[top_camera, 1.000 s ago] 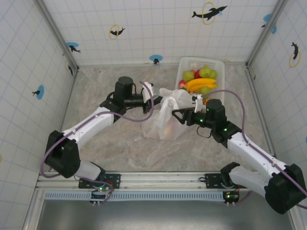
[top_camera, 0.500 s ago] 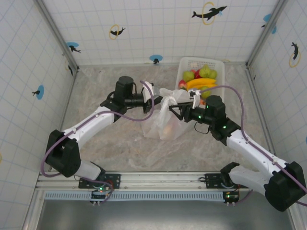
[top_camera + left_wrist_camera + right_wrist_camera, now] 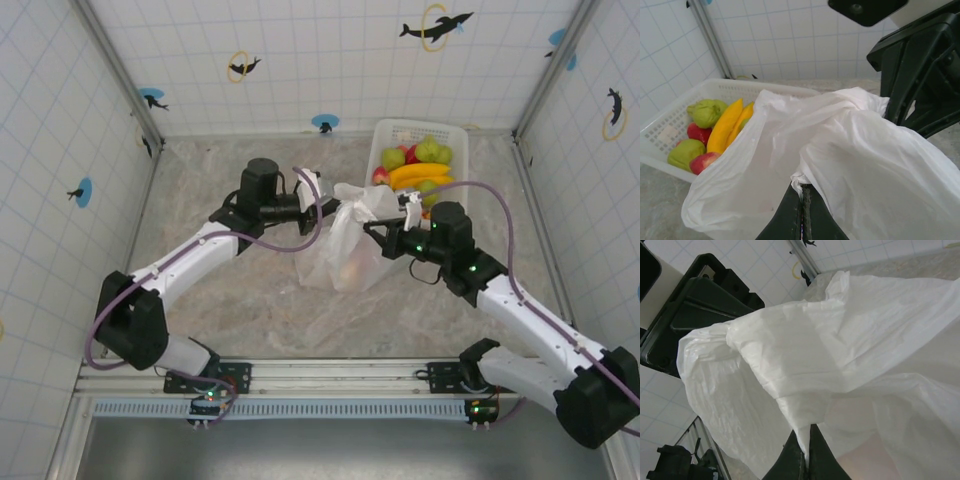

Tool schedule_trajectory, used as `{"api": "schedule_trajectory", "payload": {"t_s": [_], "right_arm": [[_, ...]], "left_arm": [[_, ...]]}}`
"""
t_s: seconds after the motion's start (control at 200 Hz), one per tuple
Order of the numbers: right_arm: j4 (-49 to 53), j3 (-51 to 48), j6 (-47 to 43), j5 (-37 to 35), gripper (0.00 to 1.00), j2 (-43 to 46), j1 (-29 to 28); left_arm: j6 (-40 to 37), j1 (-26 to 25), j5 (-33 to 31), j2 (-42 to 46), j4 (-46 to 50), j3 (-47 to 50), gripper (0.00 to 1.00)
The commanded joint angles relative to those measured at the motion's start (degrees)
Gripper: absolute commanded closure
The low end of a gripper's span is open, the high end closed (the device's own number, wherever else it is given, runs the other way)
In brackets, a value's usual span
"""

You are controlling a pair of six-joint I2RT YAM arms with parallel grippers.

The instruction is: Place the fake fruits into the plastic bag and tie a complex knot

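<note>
Plastic bag [image 3: 345, 250] on bench [image 3: 220, 310], upper folds pinched between left tool [image 3: 327, 207] and right tool [image 3: 371, 229]; fake fruits [image 3: 420, 168] in basket [image 3: 384, 140] just behind. Left wrist: left tool closed on a bag fold, bag directly ahead. Right wrist: right tool clamped on bag film above it.

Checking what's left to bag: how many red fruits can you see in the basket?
2. The first red fruit lies at the basket wall nearest the left wrist camera; the second red fruit lies farther in, beside the banana. The plastic bag may hide others.
</note>
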State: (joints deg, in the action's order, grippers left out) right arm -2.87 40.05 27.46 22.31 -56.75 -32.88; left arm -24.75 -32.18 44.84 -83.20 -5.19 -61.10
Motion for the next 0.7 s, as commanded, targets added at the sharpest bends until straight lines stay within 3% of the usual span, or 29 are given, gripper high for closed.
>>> {"api": "schedule_trajectory", "payload": {"t_s": [0.0, 0.39, 0.696], "right_arm": [[6.2, 3.0, -2.9, -2.7, 1.0, 2.2, 0.4], [25.4, 5.5, -5.7, -10.8, 1.0, 7.6, 3.4], [35.2, 7.3, -4.6, -23.9, 1.0, 6.2, 5.4]], "left_arm": [[2.7, 0.1, -5.0, 2.6, -0.5, 0.7, 1.0], [12.2, 0.2, -20.9, 10.2, -4.9, 8.5, 1.0], [18.9, 0.1, -33.3, 15.0, -7.3, 14.2, 1.0]]}}
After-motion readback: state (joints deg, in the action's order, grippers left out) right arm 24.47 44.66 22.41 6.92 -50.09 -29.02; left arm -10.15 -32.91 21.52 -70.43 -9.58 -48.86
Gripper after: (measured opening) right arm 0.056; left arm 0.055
